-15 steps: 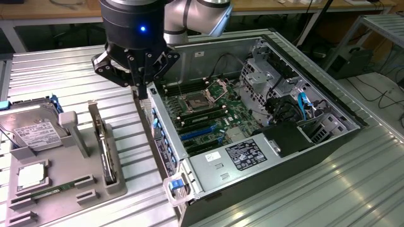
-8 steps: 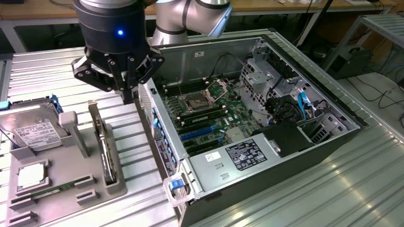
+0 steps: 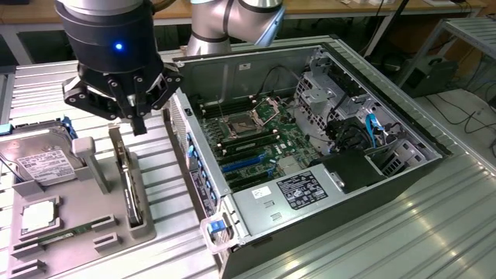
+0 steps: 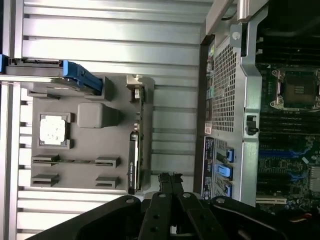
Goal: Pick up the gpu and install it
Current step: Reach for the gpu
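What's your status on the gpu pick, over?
Gripper shut, empty, hovering by the gpu end. Card on edge in gray holder, untouched. Open computer case close beside, nothing between gripper and card.

Robotics lab or workshop: robot arm (image 3: 232, 23), upper centre; opened computer case (image 3: 232, 72) on ribbed metal table (image 3: 434, 232); grey parts fixture (image 3: 93, 168), lower left; floor cables (image 3: 457, 113), right edge.

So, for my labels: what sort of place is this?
Likely a robotics lab bench for PC assembly: open computer case, grey parts fixture holding the gpu and a hard drive.
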`<state>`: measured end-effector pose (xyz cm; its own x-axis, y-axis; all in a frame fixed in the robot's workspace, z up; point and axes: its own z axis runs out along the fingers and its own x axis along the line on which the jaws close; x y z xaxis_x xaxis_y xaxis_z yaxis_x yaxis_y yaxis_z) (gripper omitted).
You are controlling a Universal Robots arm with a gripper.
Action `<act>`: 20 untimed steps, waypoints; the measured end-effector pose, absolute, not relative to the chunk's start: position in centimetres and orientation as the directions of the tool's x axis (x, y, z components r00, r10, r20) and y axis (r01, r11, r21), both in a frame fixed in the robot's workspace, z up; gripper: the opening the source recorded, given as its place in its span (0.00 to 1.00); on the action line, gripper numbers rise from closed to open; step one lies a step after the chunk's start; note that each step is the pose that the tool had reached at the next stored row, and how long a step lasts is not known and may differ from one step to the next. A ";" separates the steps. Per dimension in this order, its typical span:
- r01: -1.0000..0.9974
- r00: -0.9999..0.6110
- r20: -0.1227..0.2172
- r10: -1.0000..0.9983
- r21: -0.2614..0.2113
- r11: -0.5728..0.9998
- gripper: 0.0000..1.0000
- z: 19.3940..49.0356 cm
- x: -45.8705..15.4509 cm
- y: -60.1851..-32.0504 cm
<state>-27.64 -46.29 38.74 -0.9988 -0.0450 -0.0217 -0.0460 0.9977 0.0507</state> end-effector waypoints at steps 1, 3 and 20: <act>-0.046 -0.999 -0.022 -0.045 0.051 0.998 0.11 38.7 -27.9 -46.4; -0.047 -0.999 -0.022 -0.046 0.051 0.998 0.11 38.7 -28.4 -46.5; -0.052 -0.998 -0.022 -0.051 0.051 0.997 0.11 38.5 -33.4 -47.7</act>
